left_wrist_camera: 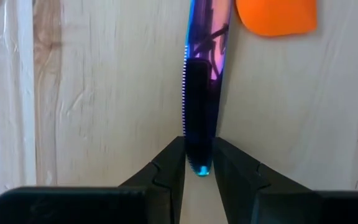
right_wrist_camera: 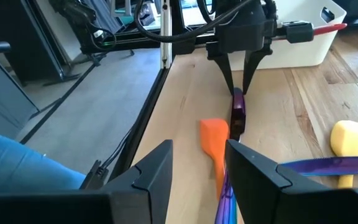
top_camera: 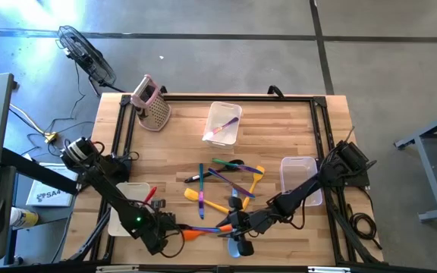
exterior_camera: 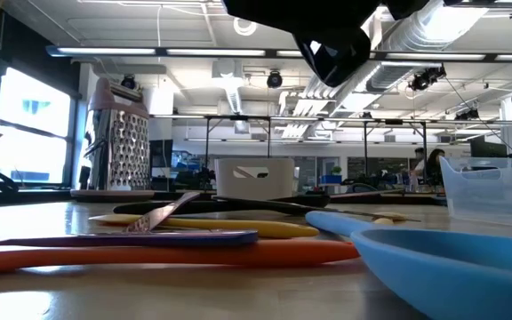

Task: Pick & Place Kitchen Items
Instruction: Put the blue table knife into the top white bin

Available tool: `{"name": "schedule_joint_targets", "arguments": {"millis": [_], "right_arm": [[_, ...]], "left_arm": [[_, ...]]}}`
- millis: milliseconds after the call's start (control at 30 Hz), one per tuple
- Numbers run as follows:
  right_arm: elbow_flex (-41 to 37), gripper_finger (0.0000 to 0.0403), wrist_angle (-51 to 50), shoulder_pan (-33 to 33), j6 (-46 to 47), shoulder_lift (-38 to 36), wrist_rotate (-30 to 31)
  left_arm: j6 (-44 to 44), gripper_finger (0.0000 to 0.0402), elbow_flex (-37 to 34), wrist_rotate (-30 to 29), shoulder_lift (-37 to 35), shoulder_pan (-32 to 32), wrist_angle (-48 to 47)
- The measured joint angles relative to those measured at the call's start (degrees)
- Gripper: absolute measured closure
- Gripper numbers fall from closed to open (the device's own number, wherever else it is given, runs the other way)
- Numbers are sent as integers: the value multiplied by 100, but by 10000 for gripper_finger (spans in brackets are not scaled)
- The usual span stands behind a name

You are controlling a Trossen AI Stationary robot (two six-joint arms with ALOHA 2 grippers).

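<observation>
On the pale, grainy butcher-block table [top_camera: 294, 136] lies a loose heap of slim plastic and silicone kitchen utensils [top_camera: 230, 189] in yellow, purple, green, black and blue, spread across the middle and toward the near edge. The left gripper [left_wrist_camera: 197, 171] is low at the near edge on the left arm's side, its two dark wedge-shaped fingers [left_wrist_camera: 163, 174] closed against the end of a glossy iridescent purple-blue serrated knife [left_wrist_camera: 202, 81], whose flat blade lies along the wood and whose tip shows between the fingertips. Just beside that knife rests a matte orange silicone spatula [right_wrist_camera: 216, 146] with a rounded, flat head; from the table-level camera its long handle runs under the purple blade. The right gripper [right_wrist_camera: 197, 165] hovers close by over the near-centre of the table, its angular black fingers [right_wrist_camera: 151, 174] spread apart with nothing between them, facing the left gripper across the orange spatula. A smooth light-blue plastic ladle [exterior_camera: 452, 258] sits at the very near edge. A white rectangular plastic bin [top_camera: 127, 208] beside the left arm holds a red utensil [top_camera: 152, 195], a white bin [top_camera: 224, 121] farther back holds a purple one, a clear bin [top_camera: 300, 176] stands to the right, and a pink perforated box grater [top_camera: 152, 102] stands at the far left corner.
</observation>
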Motion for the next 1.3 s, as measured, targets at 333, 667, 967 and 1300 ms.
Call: {"name": "schedule_joint_targets", "arguments": {"millis": [333,667,967,1300], "right_arm": [[2,263,-743,-7,-35,0,258],[88,263,-990,-20,-217,327,-20],[1969,263,-3050,-50,-343,1419,-203],[2448,263,-3740,-118,-236,1644,88]], "left_arm": [[416,323,-4,24,7,220,472],[501,323,-4,66,9,244,554],[516,323,-4,88,11,244,582],[517,323,-4,98,11,244,610]]}}
